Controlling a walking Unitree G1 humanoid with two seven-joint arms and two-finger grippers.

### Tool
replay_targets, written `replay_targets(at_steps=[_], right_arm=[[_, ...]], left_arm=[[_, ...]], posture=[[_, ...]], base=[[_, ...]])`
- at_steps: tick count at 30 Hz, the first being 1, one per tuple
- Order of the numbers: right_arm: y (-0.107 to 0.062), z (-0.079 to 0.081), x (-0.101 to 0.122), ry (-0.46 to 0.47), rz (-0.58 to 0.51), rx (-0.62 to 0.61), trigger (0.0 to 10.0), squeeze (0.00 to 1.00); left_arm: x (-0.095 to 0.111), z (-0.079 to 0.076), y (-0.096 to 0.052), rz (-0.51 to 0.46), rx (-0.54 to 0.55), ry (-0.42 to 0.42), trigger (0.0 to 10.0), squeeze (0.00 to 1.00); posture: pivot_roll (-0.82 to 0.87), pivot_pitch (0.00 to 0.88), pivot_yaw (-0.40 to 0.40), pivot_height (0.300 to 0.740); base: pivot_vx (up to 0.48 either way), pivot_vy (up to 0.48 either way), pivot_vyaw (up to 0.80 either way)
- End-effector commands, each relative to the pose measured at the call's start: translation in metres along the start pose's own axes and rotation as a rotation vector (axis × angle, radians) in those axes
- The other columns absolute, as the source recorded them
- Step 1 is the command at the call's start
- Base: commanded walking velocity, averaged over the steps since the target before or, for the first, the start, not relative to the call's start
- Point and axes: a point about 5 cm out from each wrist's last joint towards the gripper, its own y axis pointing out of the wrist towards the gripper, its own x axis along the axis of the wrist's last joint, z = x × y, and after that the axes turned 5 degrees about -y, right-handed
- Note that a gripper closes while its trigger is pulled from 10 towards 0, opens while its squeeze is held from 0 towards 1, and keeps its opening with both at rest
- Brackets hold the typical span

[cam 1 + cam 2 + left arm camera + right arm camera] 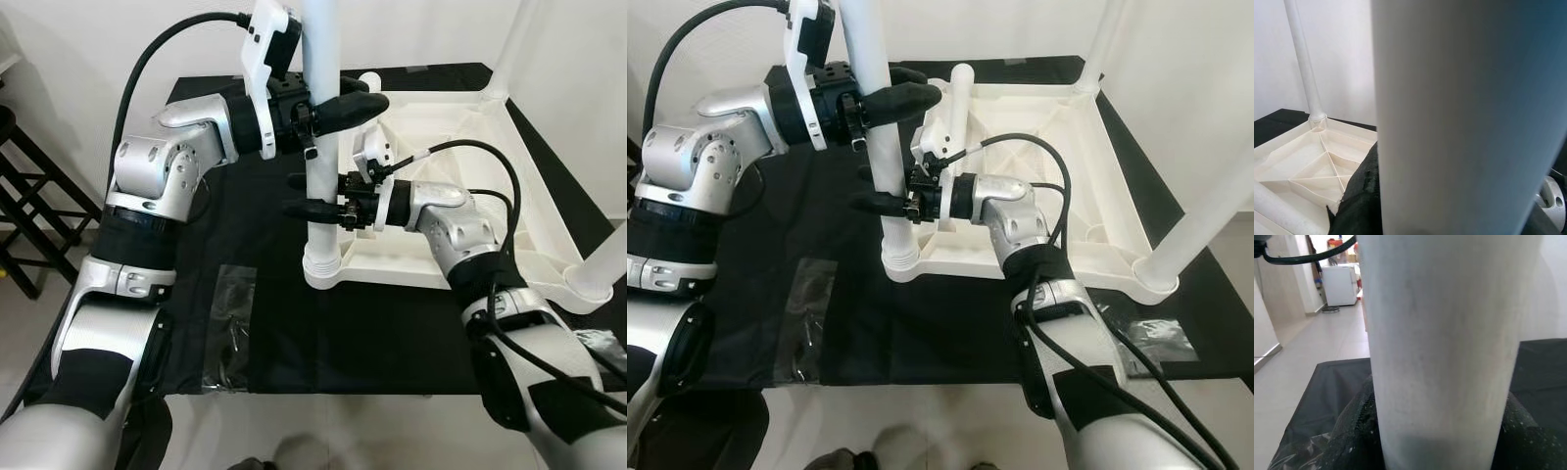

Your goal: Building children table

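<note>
The white table top (436, 117) lies upside down on a black cloth. A white table leg (321, 230) stands upright in the socket (323, 266) at its near left corner. High on this leg, my left gripper (361, 95) is shut on it, one finger in front and one behind. Lower down, my right gripper (297, 195) is shut on the same leg from the right. In the left wrist view the leg (1464, 117) is very close, with a black finger (1359, 196) beside it. The right wrist view has the leg (1444, 347) pressed between the black pads (1347, 435).
More legs stand at the far right corner (509, 49) and the near right corner (607, 264), and one lies behind my left gripper (958, 98). Clear plastic bags lie on the cloth at the front left (230, 328) and right (598, 343). A dark rack (24, 196) stands on the left.
</note>
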Motion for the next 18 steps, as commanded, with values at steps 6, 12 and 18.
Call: replay_targets(at_steps=[6, 12, 18], right_arm=[[-0.005, 0.002, -0.020, 0.002, 0.037, -0.111, 0.0, 0.00], [0.007, 0.035, -0.080, 0.100, 0.269, -0.745, 0.0, 0.00], [0.039, 0.128, -0.112, 0.307, 0.345, -0.884, 0.0, 0.00]], left_arm=[[-0.008, -0.006, 0.005, 0.027, -0.050, -0.027, 10.0, 1.00], [-0.003, 0.003, 0.003, 0.012, 0.015, -0.058, 10.0, 0.00], [-0.006, 0.013, -0.002, 0.025, 0.070, -0.059, 10.0, 0.00]], posture=[[0.08, 0.101, 0.030, 0.740], [0.07, 0.098, 0.009, 0.740], [0.07, 0.083, 0.051, 0.740]], base=[[0.000, 0.000, 0.00], [0.000, 0.000, 0.00], [0.000, 0.000, 0.00]])
